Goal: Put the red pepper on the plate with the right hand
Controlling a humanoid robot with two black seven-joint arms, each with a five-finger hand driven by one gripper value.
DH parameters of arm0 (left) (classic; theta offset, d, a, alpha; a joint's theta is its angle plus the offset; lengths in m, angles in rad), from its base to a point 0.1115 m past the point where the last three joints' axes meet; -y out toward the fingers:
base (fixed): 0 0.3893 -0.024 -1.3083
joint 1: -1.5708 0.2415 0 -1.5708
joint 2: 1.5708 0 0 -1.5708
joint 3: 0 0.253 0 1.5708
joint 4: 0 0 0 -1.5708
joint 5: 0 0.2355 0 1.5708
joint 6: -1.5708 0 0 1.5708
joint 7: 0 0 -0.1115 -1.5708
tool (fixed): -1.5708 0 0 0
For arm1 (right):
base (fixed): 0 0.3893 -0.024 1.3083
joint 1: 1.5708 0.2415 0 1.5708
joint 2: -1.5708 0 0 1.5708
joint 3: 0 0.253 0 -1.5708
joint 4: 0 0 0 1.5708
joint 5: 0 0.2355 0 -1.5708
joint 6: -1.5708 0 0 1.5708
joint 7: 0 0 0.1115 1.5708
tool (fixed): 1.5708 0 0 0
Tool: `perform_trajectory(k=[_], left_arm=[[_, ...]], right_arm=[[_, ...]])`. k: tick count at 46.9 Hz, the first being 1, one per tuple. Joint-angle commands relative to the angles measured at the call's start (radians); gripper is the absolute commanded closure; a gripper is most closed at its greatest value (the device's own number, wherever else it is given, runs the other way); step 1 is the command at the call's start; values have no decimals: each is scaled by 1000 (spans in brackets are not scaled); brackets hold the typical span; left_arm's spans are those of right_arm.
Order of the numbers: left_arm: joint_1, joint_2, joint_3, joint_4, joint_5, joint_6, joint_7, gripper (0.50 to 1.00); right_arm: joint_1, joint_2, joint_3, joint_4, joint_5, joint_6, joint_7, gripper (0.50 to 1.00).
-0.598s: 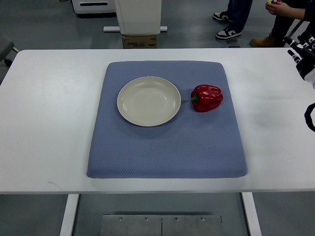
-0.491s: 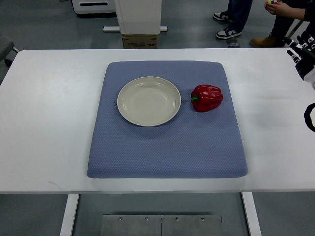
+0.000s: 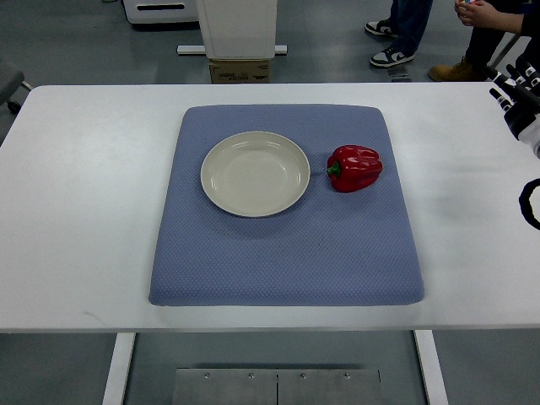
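Nearest me, the white table [image 3: 76, 253] carries a blue mat [image 3: 287, 261], bare along its near half. Further in, the cream plate [image 3: 256, 173] sits empty in the mat's far half, a little left of centre, and the red pepper [image 3: 355, 168] lies on its side just beside the plate's right rim, not touching it, its green stem pointing at the plate. The grasp is not yet begun. In my judgement the step calls for me to come in from the right and above, close around the pepper's broad body rather than the stem, lift it clear of the rim, and set it down at the plate's middle so it cannot roll off. My right hand [image 3: 516, 99] shows only partly at the far right edge, well apart from the pepper, holding nothing; its dark fingertips [image 3: 499, 87] appear spread and relaxed. My left hand is absent from view. Beyond the table, people's shoes stand on the floor.
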Motion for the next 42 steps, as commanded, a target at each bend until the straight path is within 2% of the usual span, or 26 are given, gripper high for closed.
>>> perform_trajectory(k=[1, 15, 42], left_arm=[[0, 0, 0, 0, 0, 0, 0, 500], [0, 0, 0, 0, 0, 1, 0, 500], [0, 0, 0, 0, 0, 0, 0, 500]], right_arm=[[1, -1, 2, -1, 0, -1, 2, 500], [-5, 43, 0, -11, -2, -10, 8, 500], [20, 56, 45, -5, 0, -6, 47, 500]])
